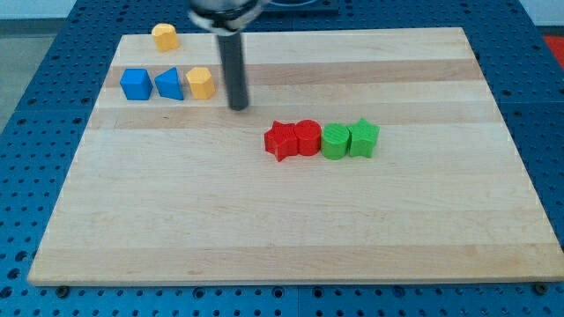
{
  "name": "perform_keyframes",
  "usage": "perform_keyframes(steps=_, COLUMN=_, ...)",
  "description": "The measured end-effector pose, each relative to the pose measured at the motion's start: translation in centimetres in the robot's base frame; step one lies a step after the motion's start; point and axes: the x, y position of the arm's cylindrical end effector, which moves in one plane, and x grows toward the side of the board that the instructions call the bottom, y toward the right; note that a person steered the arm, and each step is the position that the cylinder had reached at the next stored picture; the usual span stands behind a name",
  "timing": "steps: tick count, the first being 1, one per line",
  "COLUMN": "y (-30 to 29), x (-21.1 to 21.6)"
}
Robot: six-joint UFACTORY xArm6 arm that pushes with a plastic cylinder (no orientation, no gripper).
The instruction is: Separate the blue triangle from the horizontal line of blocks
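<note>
The blue triangle sits at the view's upper left, in the middle of a short horizontal row. A blue cube is on its left and a yellow block is on its right; all three look close together or touching. My tip rests on the board just right of the yellow block and slightly lower, apart from it. The dark rod rises from the tip to the view's top edge.
A second yellow block lies alone near the board's top left corner. A row of a red star, a red cylinder, a green cylinder and a green star lies mid-board. The wooden board sits on a blue perforated table.
</note>
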Motion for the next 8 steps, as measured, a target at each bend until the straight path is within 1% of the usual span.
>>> perform_keyframes(steps=1, y=-6.6, x=0.7)
perform_keyframes(steps=2, y=-9.3, x=0.6)
perform_keyframes(steps=3, y=-9.4, x=-0.2)
perform_keyframes(steps=4, y=-8.6, x=-2.3)
perform_keyframes(steps=6, y=-4.0, x=-6.4)
perform_keyframes(steps=7, y=-3.9, x=-6.0)
perform_keyframes(steps=8, y=-4.9, x=-3.6)
